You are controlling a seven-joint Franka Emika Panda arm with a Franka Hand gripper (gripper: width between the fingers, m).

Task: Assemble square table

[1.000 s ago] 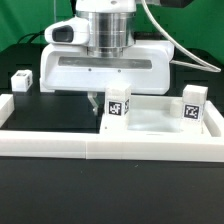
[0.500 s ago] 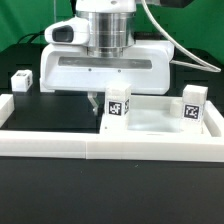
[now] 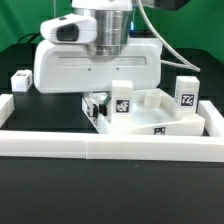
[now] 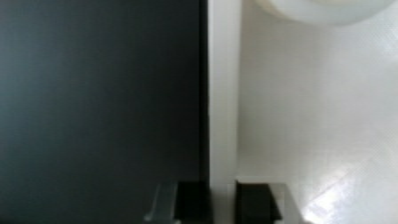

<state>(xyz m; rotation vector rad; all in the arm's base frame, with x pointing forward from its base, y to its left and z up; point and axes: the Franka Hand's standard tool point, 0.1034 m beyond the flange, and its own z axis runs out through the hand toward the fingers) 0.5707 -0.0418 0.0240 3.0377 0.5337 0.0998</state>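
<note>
The white square slab (image 3: 150, 120) lies on the black table behind the border wall, turned at an angle, with a small tag on its near edge. Two tagged white legs (image 3: 120, 100) (image 3: 186, 97) stand upright on it. A loose leg block (image 3: 20, 82) sits at the exterior view's far left. My gripper (image 3: 97, 104) is down at the slab's left edge. In the wrist view the gripper (image 4: 222, 196) is shut on the slab's thin edge, one dark finger on each side. The slab's white face (image 4: 302, 120) fills one half of that view, with a rounded white part (image 4: 329, 8) at its far end.
The long low white border wall (image 3: 110, 148) runs across the front and up both sides. Black table surface (image 3: 50, 105) lies to the left of the slab. The arm's large white body hides the area behind the slab.
The slab has turned and slid with the gripper holding its edge. Its tagged edge now faces the camera, and the arm's body has shifted to the exterior view's left.
</note>
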